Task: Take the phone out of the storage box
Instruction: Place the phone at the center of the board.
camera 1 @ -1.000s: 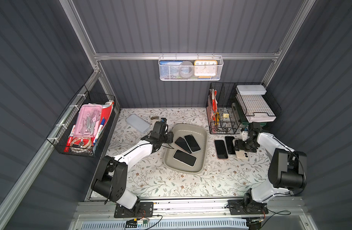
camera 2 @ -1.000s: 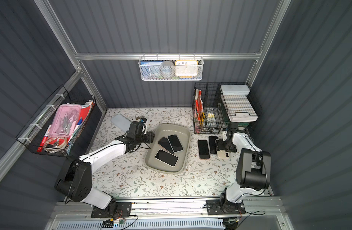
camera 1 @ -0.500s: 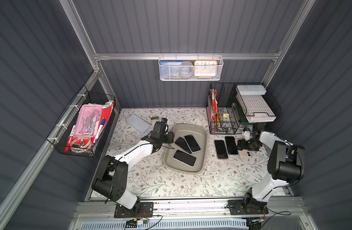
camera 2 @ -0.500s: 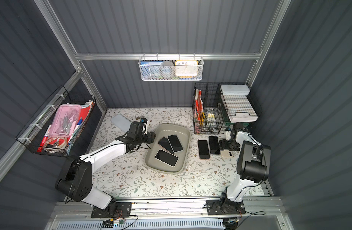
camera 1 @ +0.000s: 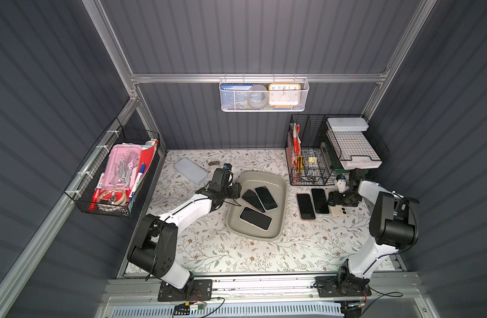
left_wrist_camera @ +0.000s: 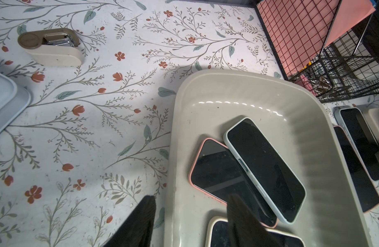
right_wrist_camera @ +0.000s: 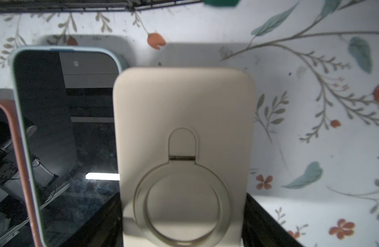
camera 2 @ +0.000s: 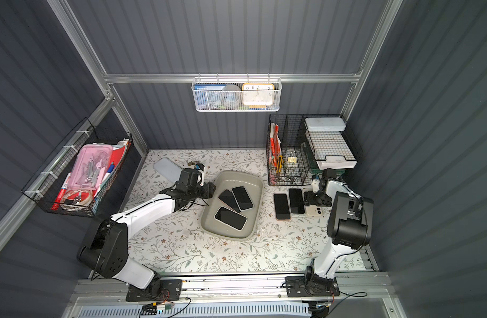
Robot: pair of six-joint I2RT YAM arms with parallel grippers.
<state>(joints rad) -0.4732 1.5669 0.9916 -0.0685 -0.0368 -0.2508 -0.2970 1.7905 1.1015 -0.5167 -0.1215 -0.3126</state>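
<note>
The storage box (camera 1: pixel 264 176) (camera 2: pixel 238 176) (left_wrist_camera: pixel 227 85) is a grey-beige tray mid-table. It holds three face-up phones: pink-cased (camera 1: pixel 250 199) (left_wrist_camera: pixel 216 171), pale-green-cased (camera 1: pixel 266 197) (left_wrist_camera: pixel 263 162) and cream-cased (camera 1: pixel 255 218). My left gripper (camera 1: pixel 236 190) (left_wrist_camera: pixel 191 196) stands open astride the box's left rim, one finger outside and one over the pink-cased phone. At the right, my right gripper (camera 1: pixel 341 198) (right_wrist_camera: pixel 183 198) is shut across a beige phone (camera 1: pixel 340 212) (right_wrist_camera: pixel 184 102), back up with a ring holder, just over the table.
Two more phones (camera 1: pixel 305 206) (camera 1: pixel 320 201) lie on the table left of the beige one. A black wire basket (camera 1: pixel 308 159) stands right behind them. A pale blue slab (camera 1: pixel 190 170) and a small beige holder (left_wrist_camera: pixel 49 47) sit at the back left.
The right arm's elbow has risen a little and the gripper with the beige phone has shifted slightly. The left arm has not moved.
</note>
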